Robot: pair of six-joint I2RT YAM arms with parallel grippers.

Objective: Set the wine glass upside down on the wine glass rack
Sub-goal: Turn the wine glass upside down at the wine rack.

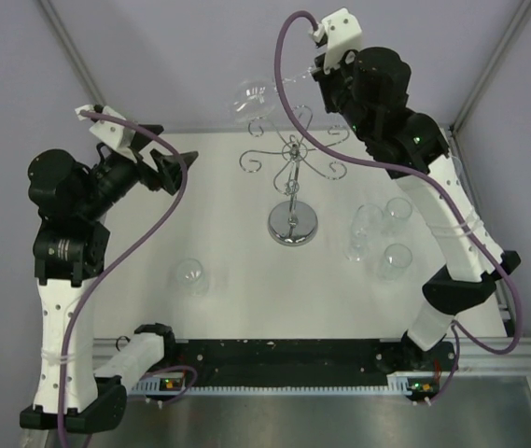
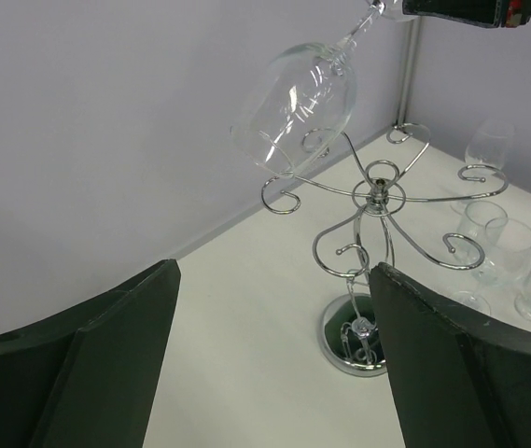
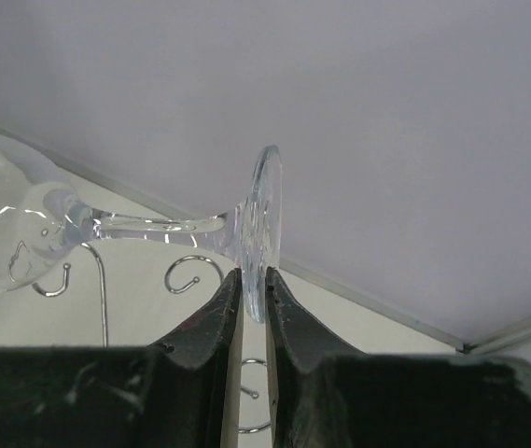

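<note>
White tabletop [image 1: 218, 215], pale grey walls all round, pretty plain setup. Mid-table you've got the wine glass rack [image 1: 291, 173], with its round base [image 1: 293, 227] showing at 6 o'clock of the curly arms in the top view. Up high, the right gripper [image 3: 253, 285] is pinched tight on the foot of the wine glass [image 2: 295, 107], holding it in the air at roughly 11 o'clock of the rack's top. Its stem is tipped sideways, bowl over the back curls; can't tell if they touch. Off at 9 o'clock of the rack, the left gripper [image 2: 272, 275] is spread wide with nothing in it. Three more glasses [image 1: 382, 238] stand at 4 o'clock of the base, and one lone glass [image 1: 190, 273] at 8 o'clock.
</note>
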